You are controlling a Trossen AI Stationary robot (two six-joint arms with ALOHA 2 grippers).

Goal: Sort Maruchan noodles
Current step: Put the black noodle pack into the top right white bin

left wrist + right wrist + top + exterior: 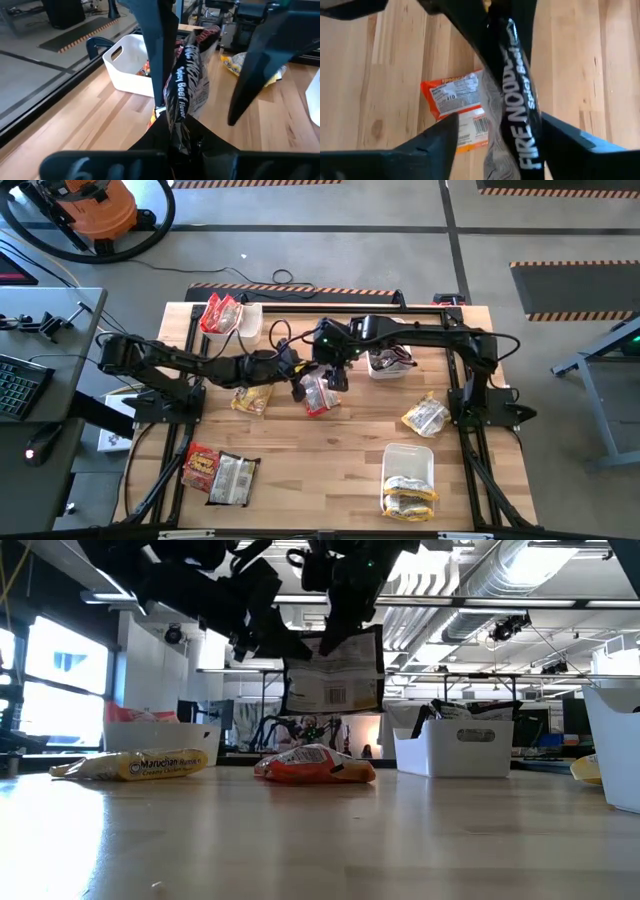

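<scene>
A dark packet of Maruchan noodles printed "Fire Noodle Spicy Beef" hangs over the table's middle. My left gripper is shut on it. My right gripper points steeply down, open, one finger on either side of the packet; I cannot tell whether a finger touches it. Straight below, a red-orange packet lies flat on the wood. A yellow packet lies to its left. My left gripper pinches one end of the dark packet between its two fingers, coming nearly level from the table's left. The packet stands out beyond the fingers with its flat faces upright, lifted clear of the table and of the red-orange packet below.
White bins stand at the far left with red packets, behind centre with dark ones, and near right with yellow ones. Loose packets lie at the right and near left.
</scene>
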